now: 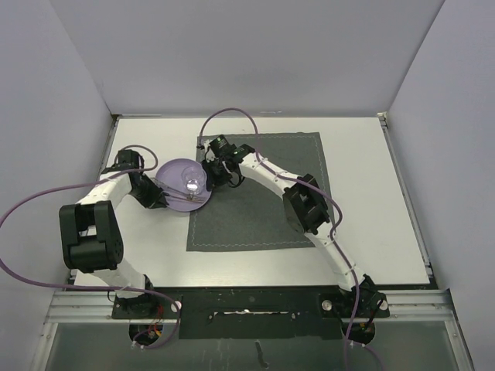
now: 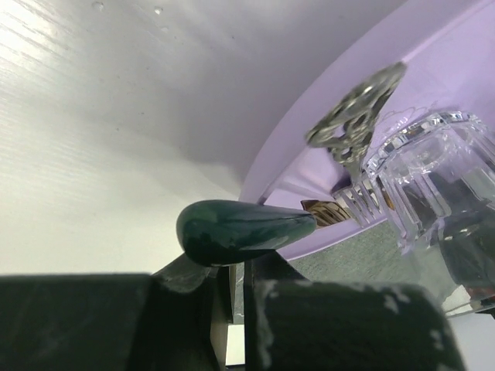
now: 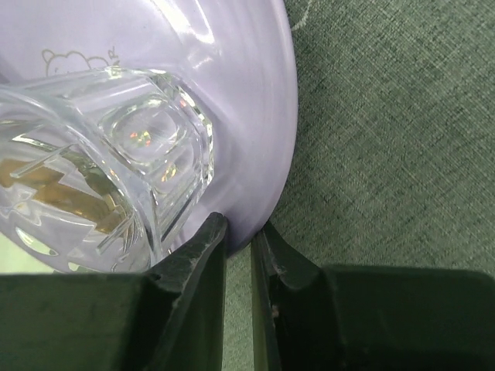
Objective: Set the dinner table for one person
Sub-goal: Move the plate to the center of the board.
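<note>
The stiff, slick plate point(image 1: 175, 170), carrying a fragile glass point(image 1: 192, 182), is pinched by its rim in the right tool point(image 3: 238, 232), while the left tool point(image 2: 267, 241) holds a green cutlery handle. It lies between them on or just over the worktop point(image 1: 371, 154).

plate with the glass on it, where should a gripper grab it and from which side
By the thin rim, coming in low from the side with one finger over the edge and one under. The plate is wide and shallow, and the glass and cutlery fill its middle. Opposite edges should keep it level, though only the right gripper holds an edge now.
</note>
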Motion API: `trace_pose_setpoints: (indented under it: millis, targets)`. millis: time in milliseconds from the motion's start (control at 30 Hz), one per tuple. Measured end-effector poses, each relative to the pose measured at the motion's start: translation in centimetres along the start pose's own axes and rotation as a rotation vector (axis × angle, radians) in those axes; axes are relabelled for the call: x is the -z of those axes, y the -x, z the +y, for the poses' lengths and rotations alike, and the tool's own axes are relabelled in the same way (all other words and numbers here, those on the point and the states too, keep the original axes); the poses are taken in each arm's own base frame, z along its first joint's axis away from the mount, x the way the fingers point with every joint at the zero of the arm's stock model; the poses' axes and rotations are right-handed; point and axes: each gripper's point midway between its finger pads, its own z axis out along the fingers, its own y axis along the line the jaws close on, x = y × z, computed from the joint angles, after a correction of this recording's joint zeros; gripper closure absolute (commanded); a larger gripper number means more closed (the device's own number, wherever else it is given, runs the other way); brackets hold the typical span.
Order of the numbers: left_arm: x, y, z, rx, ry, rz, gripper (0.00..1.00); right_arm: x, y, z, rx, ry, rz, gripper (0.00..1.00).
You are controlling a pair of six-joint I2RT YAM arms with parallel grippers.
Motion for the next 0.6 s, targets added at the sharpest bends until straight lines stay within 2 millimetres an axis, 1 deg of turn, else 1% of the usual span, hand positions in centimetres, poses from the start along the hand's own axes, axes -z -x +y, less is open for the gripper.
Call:
trace_pose_setpoints:
  millis: [167,467,600]
  targets:
    - [-0.1,-0.4,0.1,-0.003,0.007,0.009,1.0,0.9,-0.1,0.3,0.03,-0.047,0.004,1.0]
    - [0.0,-0.9,0.3,-0.018,0.018,0.025,1.0,1.2,-0.8,0.5,0.048,-0.09,0.03,1.0]
    - [-0.1,-1.5,0.1,-0.045,0.029,0.029,1.0,1.7,-1.1,0.3,0.05,-0.12,0.042,1.0]
